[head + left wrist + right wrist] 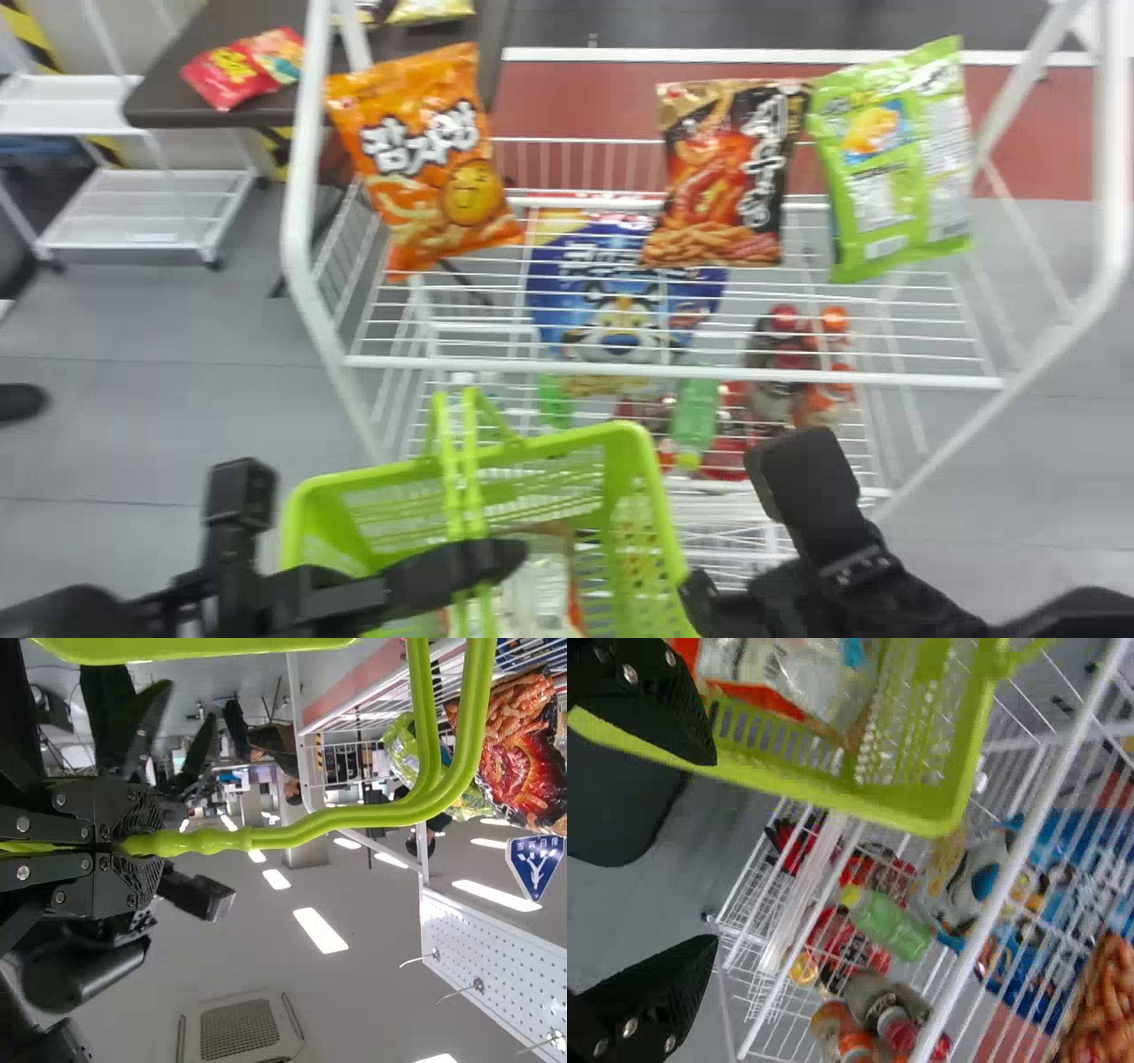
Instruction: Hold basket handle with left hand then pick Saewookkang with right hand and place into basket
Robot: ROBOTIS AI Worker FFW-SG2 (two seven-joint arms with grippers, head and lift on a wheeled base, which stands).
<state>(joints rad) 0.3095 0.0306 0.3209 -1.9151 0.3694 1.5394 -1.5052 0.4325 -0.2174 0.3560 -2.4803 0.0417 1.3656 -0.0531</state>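
At far left, a low white metal rack (146,208) is seen on the floor; nr it, a glossy red & orange packet (232,71) is carried by a dark brown tabletop (168,105). Next, a shiny orange bag w/ a round yellow face (421,159) is set at the back of the white wire shelf (673,370).

Lower down, the slim lime-green plastic handle (450,478) is gripped by the left claw (498,562), clenched round it. Below it, the lime-green slotted plastic basket (549,440) is seen w/ clear & orange-red packs (542,576) inside. A big blue bag w/ a cartoon tiger (620,297) is seen thru the shelf wires; a green bottle w/ a yellow cap (695,416) is placed lower, on a tier below.

The Saewookkang (731,173), a black, red & gold foil bag, is placed btwn the orange bag & the green one, out of the basket. The right claw (733,532) is held just beside the basket's right side, released, w/ its fingers wide apart & nothing btwn them. Red- & orange-capped bottles (802,354) are grouped on a lower tier. Far right, a lime-green foil bag (895,159) is set nr the Saewookkang.
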